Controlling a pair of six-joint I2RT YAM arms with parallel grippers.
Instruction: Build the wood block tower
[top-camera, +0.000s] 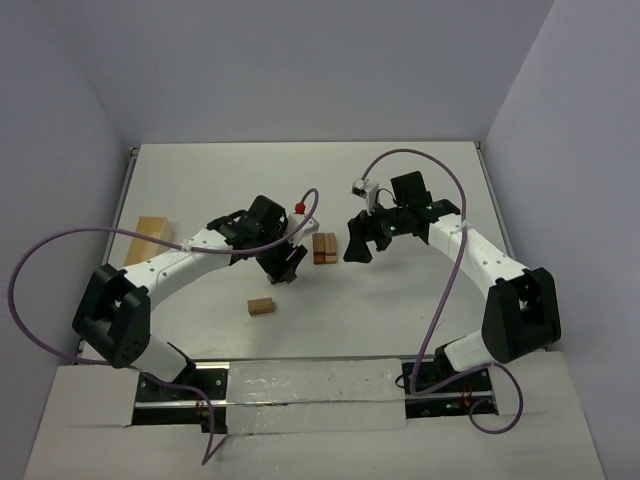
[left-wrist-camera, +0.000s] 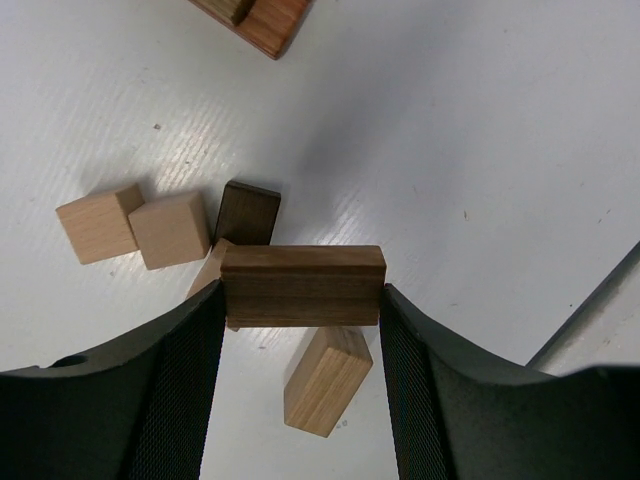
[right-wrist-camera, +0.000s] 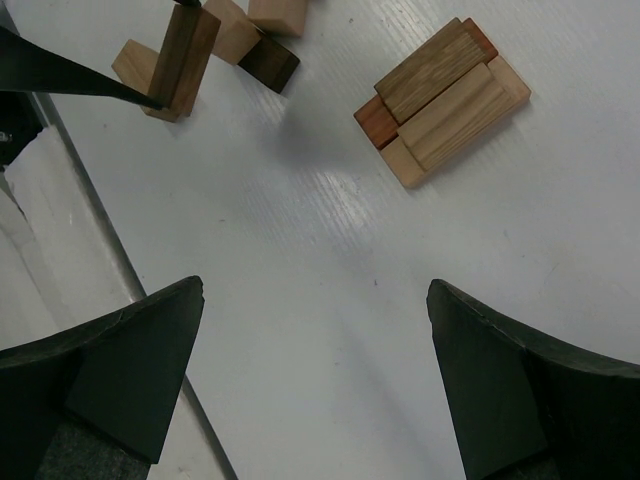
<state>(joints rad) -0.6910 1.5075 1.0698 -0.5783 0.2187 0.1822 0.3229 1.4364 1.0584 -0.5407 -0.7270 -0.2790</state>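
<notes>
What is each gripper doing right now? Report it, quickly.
Left gripper: closed on a brown wood block, gripped by its two ends.
Right gripper: open, holding nothing.

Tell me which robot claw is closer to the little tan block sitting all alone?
Left. The left gripper, holding a brown block, hangs close to the lone tan block, just beyond it. The right gripper, open, sits much farther right, past the tower.
</notes>
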